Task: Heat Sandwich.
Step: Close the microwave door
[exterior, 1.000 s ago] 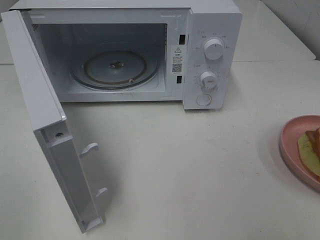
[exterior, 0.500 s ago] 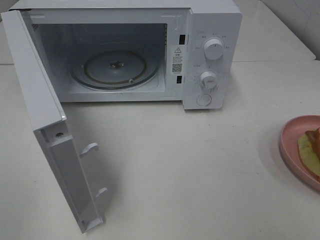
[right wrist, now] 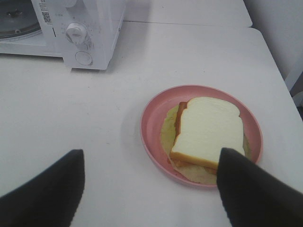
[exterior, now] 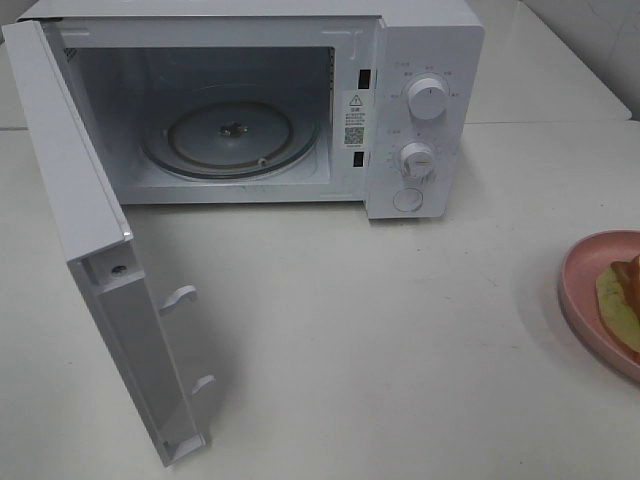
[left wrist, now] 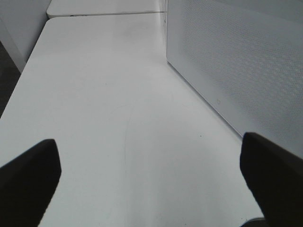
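The fingers (right wrist: 42, 189) of the right gripper (right wrist: 151, 189) are standing wide apart with nothing between them, hanging above the table (right wrist: 94, 123) just short of the pink plate (right wrist: 150, 124). The left gripper (left wrist: 151, 182) is likewise spread open and empty, its fingers (left wrist: 28, 179) framing bare tabletop beside the outer face of the open microwave door (left wrist: 236, 61).

On the plate the sandwich (right wrist: 206, 130) is lying flat: a white bread slice on top, an orange-brown layer showing along one edge, and a pale yellow-green layer spreading out underneath. It is looking light and soft, so it would probably squash or slide apart under a pinch, and the loose layers could shift if tilted. The plate is likely stiff and smooth, so its raised rim, on the side nearest the gripper, seems the safer place to take hold, keeping it level.

Farther off, the microwave (exterior: 420, 60) is sitting with its door (exterior: 70, 180) swung fully open and its glass turntable (exterior: 230, 135) bare. The plate (exterior: 580, 290) is lying well apart from it, at the right edge of the high view.
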You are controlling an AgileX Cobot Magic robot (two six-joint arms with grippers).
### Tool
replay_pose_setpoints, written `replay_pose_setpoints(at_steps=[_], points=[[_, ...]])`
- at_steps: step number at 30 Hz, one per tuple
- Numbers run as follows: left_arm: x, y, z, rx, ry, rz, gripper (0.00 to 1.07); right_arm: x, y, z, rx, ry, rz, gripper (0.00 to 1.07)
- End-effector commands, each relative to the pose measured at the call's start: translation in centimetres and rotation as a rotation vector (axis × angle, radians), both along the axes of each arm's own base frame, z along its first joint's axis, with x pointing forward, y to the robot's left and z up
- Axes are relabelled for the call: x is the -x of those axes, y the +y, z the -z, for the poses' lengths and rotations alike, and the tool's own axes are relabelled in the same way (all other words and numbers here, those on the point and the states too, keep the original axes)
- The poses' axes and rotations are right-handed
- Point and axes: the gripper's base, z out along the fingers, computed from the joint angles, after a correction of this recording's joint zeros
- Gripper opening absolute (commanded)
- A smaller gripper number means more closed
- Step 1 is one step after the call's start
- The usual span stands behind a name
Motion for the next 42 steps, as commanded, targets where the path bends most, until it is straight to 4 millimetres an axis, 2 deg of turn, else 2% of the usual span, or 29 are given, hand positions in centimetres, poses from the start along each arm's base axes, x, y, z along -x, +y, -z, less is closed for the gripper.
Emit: replay_pose_setpoints(at_steps=[1, 30, 35, 42], points=[[0.0, -0.1, 0.0, 0.005, 0.003, 0.007, 0.98, 0.4, 0.0, 0.0, -0.005, -0.028, 0.004, 0.75], [0.0, -0.1, -0.3, 0.027, -0.014, -0.003, 0.98, 0.4, 0.0, 0.0, -0.005, -0.028, 0.004, 0.75], [-0.9, 0.0, -0.8, 0.034, 0.010, -0.008, 0.96, 0.4, 0.0, 0.0, -0.005, -0.028, 0.004, 0.75], [-3.7, 0.3, -1.2, 0.026, 0.115, -0.020, 0.81, 0.4, 0.0, 0.0, -0.005, -0.028, 0.004, 0.75]])
